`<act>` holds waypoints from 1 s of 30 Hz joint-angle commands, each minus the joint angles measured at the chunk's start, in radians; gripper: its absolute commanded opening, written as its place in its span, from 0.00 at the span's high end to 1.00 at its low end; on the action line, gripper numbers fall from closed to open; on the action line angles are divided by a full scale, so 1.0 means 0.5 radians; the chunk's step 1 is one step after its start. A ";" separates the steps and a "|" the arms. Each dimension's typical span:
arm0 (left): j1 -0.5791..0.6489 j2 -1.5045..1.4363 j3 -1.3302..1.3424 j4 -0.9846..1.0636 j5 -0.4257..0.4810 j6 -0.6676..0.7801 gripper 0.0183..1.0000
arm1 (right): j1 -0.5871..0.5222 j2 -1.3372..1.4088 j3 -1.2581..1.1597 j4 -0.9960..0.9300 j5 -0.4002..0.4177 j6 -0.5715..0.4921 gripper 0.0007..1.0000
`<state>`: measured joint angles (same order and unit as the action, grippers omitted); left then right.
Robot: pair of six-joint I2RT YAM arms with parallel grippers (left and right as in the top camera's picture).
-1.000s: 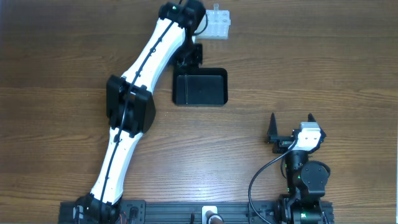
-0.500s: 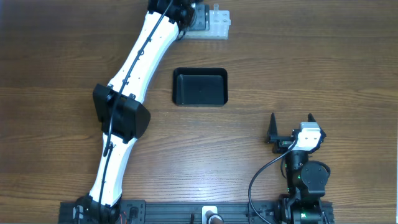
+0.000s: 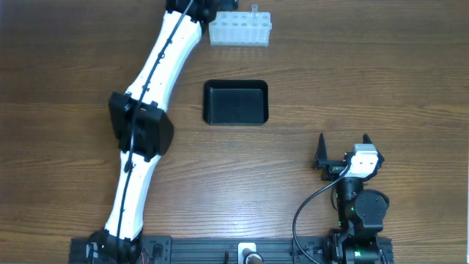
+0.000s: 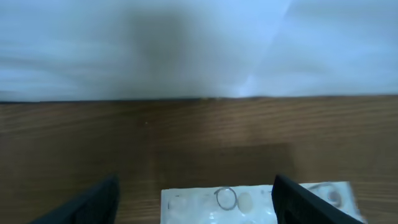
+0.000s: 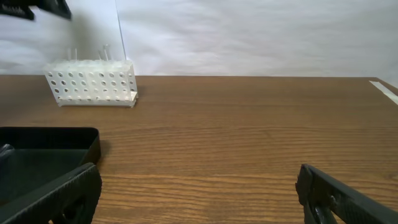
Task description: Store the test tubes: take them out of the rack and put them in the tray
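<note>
Rack [image 3: 240, 31] is standing at 12 o'clock, test tube [image 3: 255, 9] inside; tray [image 3: 207, 103] is waiting at its 6 o'clock; left gripper [image 4: 196, 202] is hovering above rack, spread, presumably for a pick; right gripper [image 3: 343, 152] is idling, spread, at 4 o'clock.

Wood and plastic surfaces
The table [image 3: 381, 88] was smooth wood-grain with a dull sheen; the rack [image 3: 239, 33], upper middle of the top view, looked translucent white plastic; the tray [image 3: 236, 83] was smooth black plastic, faintly glossy; the left arm [image 3: 165, 66] wore glossy white shells.
</note>
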<state>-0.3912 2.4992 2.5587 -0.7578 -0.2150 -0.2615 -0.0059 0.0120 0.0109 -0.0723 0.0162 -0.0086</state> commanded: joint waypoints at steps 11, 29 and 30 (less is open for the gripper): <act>-0.008 0.173 0.024 0.035 0.062 0.114 0.26 | 0.004 -0.014 -0.011 -0.007 -0.015 -0.014 0.01; -0.039 0.212 0.024 0.037 0.114 0.166 0.29 | 0.004 -0.014 -0.011 -0.007 -0.015 -0.014 0.01; -0.039 0.212 0.024 0.040 0.114 0.166 0.29 | 0.003 -0.014 -0.011 -0.007 -0.015 -0.015 0.01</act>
<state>-0.4084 2.5790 2.5584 -0.7429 -0.1677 -0.1974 -0.0059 0.0120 0.0109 -0.0723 0.0162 -0.0086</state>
